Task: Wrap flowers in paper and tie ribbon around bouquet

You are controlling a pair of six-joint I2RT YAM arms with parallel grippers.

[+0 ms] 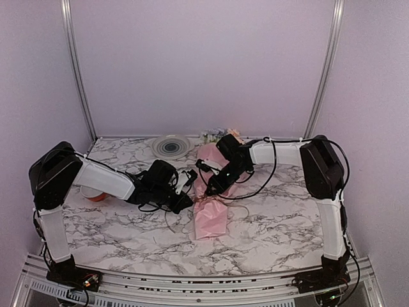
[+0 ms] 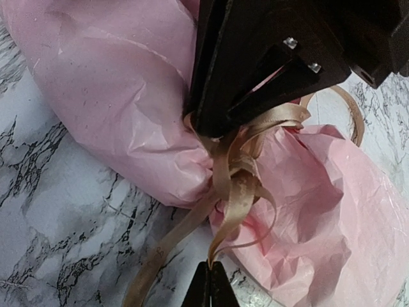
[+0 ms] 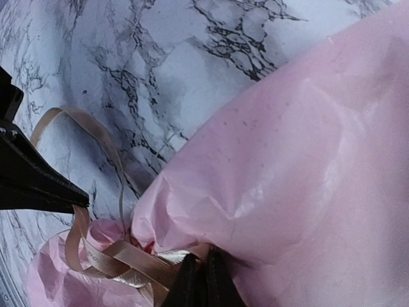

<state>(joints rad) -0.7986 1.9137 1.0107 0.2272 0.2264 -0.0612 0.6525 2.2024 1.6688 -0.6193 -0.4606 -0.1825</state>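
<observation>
The bouquet (image 1: 211, 217) lies in the middle of the marble table, a pink paper (image 2: 108, 96) bundle pinched at its waist. Blooms of the flowers (image 1: 211, 136) peek out at its far end. The tan ribbon (image 2: 235, 182) is looped and twisted around the waist. My left gripper (image 2: 209, 283) is shut on a ribbon strand just left of the knot. My right gripper (image 3: 199, 276) presses against the paper at the waist, closing on another part of the ribbon (image 3: 121, 259). The two grippers sit close together over the waist.
A round grey-and-white dish (image 1: 171, 146) stands at the back, left of the blooms. An orange-red spool (image 1: 96, 196) sits under my left arm. Purple walls with metal posts (image 1: 77, 70) close in the table on three sides.
</observation>
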